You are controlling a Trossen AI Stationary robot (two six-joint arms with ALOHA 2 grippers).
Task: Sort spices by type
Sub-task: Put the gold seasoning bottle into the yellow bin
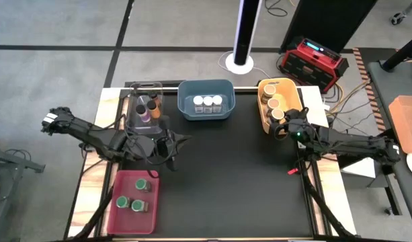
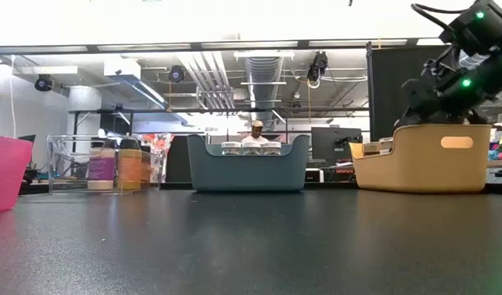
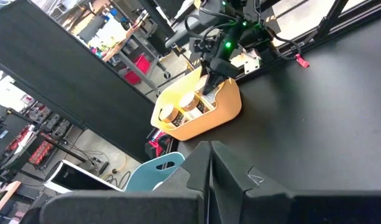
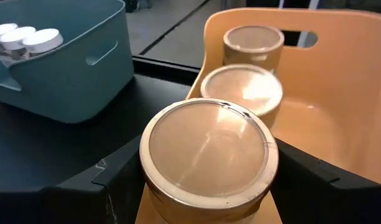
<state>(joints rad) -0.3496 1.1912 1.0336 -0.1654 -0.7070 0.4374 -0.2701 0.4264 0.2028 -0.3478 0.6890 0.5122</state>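
Observation:
My right gripper [image 1: 281, 123] reaches over the near end of the yellow bin [image 1: 291, 102], shut on a tan-lidded spice jar [image 4: 209, 155]. Two more tan-lidded jars [image 4: 242, 89] stand in the bin beyond it. My left gripper [image 1: 171, 144] hovers over the mat near the clear bin [image 1: 134, 111], shut and empty; its fingers [image 3: 210, 168] meet in the left wrist view. Three white-lidded jars [image 1: 207, 102] sit in the blue bin [image 1: 187, 111]. Green-lidded jars [image 1: 130, 200] stand in the red bin [image 1: 152, 218]. Dark-lidded jars [image 1: 149, 107] stand in the clear bin. My right gripper pinches the tan-lidded jar by its body just under the lid [image 4: 154, 186], one finger [image 4: 112, 186] on each side. The fingers slant down from the table's right. The jar stays upright inside the yellow bin's near end; whether its base rests on the bin floor is hidden.
All the bins stand along the mat's far and left edges: clear, blue, yellow across the far side, red at the near left. The middle and near right of the black mat [image 1: 232, 181] are bare. A red clip [image 1: 292, 171] lies at the mat's right edge.

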